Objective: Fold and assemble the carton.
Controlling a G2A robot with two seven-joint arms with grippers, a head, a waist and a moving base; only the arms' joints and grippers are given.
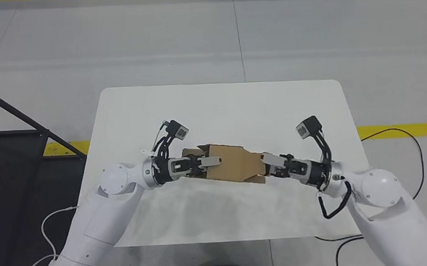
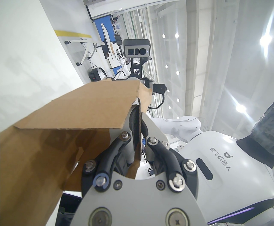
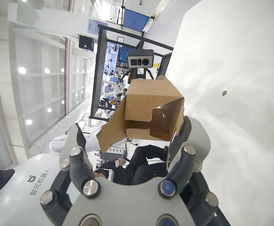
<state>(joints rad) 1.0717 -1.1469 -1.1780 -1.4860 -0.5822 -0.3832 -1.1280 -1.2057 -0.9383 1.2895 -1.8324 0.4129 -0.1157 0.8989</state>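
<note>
Left gripper [image 1: 209, 162] first: it is clamped on the carton [image 1: 233, 164] at its left end. In the left wrist view the left gripper [image 2: 140, 128] has both pads pressed together on one thin cardboard edge, a flap standing on edge between them, and the carton [image 2: 75, 111] runs away from the fingers as a brown folded panel.

I see the carton in the top view lying lengthwise between the two arms, over the front middle of the white table [image 1: 219, 104]. It doesn't rest on the table but is held well above it.

Moving right, the right gripper [image 1: 263, 164] meets the carton's right end. From the right wrist view the right gripper [image 3: 131, 128] stands wide apart, with the open end of the carton [image 3: 149, 96] between its fingers. One finger [image 3: 182, 132] lies against the outside of a carton wall; the other finger [image 3: 78, 137] is apart from the splayed flap near it. The box mouth is open, inner flaps partly folded in.

Small brown scrap [image 3: 224, 93] lies on the table beside the carton.
</note>
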